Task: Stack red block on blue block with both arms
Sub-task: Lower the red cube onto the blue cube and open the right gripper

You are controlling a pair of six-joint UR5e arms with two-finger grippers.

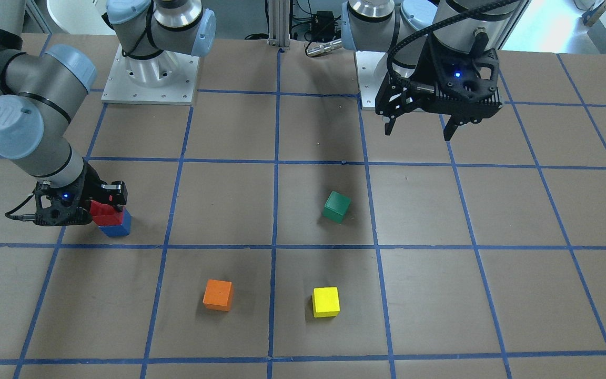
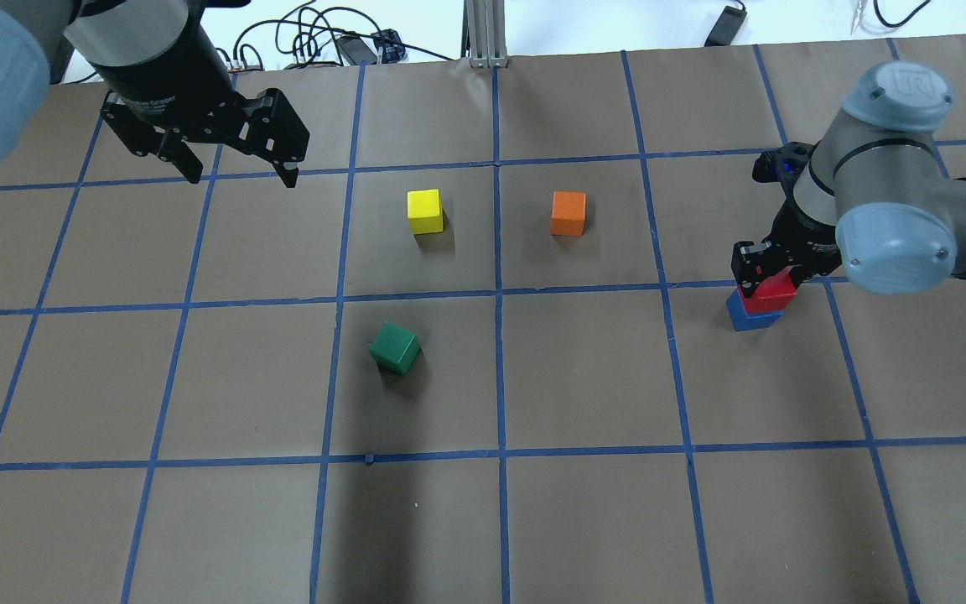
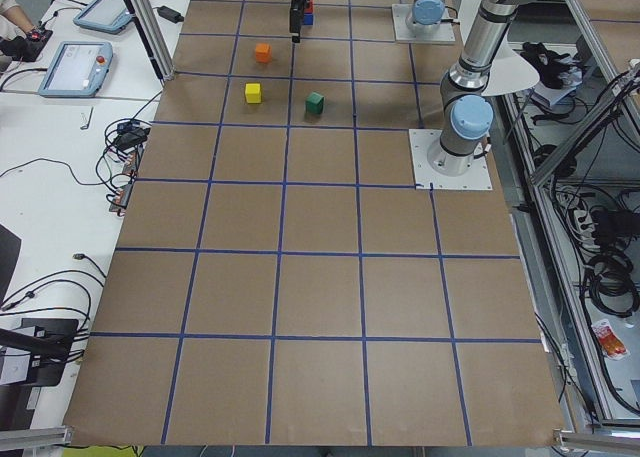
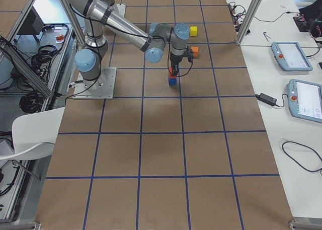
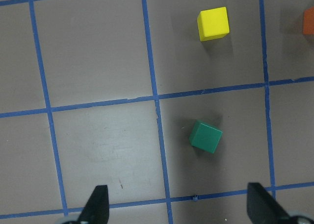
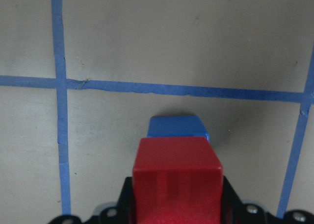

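Observation:
The red block [image 1: 104,211] sits on top of the blue block [image 1: 119,227], slightly offset, at the table's right side in the overhead view, where the red block [image 2: 772,294] and blue block [image 2: 751,320] also show. My right gripper [image 1: 107,206] is shut on the red block; in the right wrist view the red block [image 6: 176,175] fills the jaws with the blue block [image 6: 176,127] just under it. My left gripper [image 2: 236,168] hangs open and empty high over the far left of the table, and its fingertips [image 5: 98,204] show in the left wrist view.
A green cube [image 2: 395,347] lies tilted near the table's middle. A yellow cube [image 2: 425,210] and an orange cube [image 2: 568,213] stand beyond it. The two arm bases [image 1: 150,73] are at the robot's edge. Blue tape lines grid the brown table.

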